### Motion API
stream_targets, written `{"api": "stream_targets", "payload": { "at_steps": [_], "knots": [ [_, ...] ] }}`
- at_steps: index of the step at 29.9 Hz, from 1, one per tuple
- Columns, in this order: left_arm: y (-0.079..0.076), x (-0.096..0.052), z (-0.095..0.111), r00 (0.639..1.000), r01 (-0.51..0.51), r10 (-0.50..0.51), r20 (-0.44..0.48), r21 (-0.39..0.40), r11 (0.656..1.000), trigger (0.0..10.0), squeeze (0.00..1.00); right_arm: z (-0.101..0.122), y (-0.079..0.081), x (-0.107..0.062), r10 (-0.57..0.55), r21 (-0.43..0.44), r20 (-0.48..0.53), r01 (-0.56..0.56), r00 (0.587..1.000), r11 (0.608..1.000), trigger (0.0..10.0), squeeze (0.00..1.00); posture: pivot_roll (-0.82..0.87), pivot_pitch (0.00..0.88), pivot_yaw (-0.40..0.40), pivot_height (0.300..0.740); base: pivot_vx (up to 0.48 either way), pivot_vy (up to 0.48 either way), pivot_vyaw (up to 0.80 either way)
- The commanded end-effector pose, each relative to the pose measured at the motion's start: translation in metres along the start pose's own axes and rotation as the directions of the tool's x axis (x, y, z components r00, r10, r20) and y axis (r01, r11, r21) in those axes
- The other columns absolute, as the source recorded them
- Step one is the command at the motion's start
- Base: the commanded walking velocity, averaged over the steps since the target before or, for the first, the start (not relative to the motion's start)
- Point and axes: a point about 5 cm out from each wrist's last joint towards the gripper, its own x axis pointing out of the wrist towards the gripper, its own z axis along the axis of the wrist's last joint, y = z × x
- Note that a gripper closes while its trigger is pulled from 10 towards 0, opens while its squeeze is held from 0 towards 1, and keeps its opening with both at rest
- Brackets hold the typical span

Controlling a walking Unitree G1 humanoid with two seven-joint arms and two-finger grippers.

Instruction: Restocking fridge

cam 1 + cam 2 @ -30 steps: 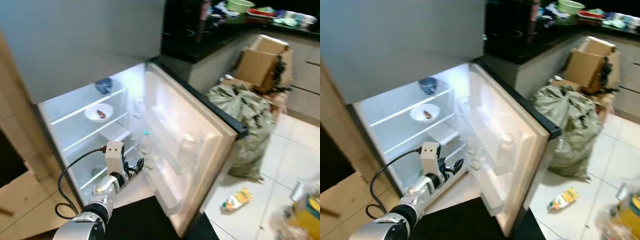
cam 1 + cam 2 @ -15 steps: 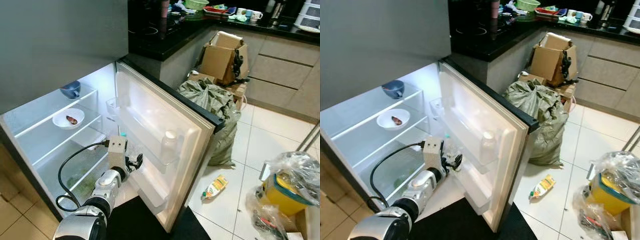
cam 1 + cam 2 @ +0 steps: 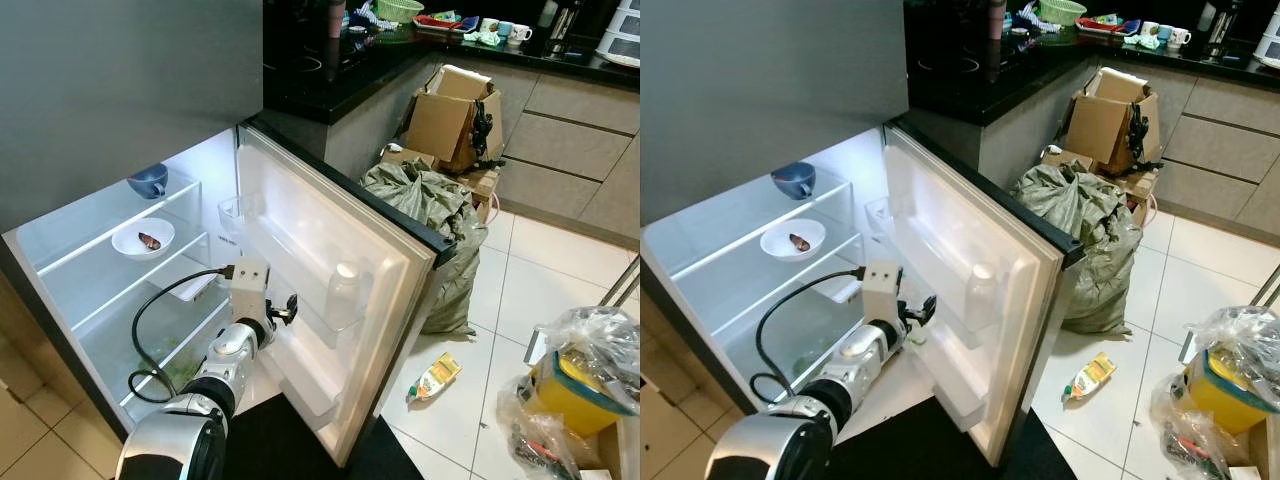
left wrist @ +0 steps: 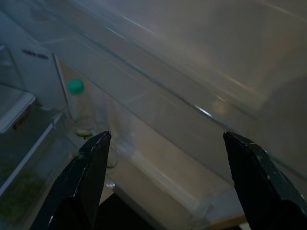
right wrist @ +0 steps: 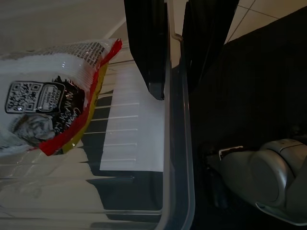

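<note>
At fridge door (image 3: 330,270), 7 o'clock | left gripper (image 3: 283,309) spread wide, empty, facing door shelf (image 4: 158,158) | right gripper (image 5: 175,67) pinching clear bin (image 5: 177,158) rim, carrying stock.

**Clutter around my kitchen floor**

At the upper right I see an open cardboard box (image 3: 447,118) against the grey cabinets (image 3: 575,130). A crumpled green sack (image 3: 432,215) slumps below it. A small yellow packet (image 3: 433,376) lies on the white tiles (image 3: 560,280) at lower right.
</note>
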Motion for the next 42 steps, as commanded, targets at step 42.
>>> {"api": "stream_targets", "payload": {
  "at_steps": [42],
  "knots": [
    [0.004, -0.019, -0.012, 0.965, 0.227, -0.201, 0.168, -0.150, 0.962, 10.0, 0.00, 0.004, -0.006, -0.001, -0.050, -0.014, 0.023, 0.051, 0.998, 0.999, 10.0, 0.00, -0.06, 0.000, -0.028, 0.740, 0.000, 0.000, 0.00]
  ]
}}
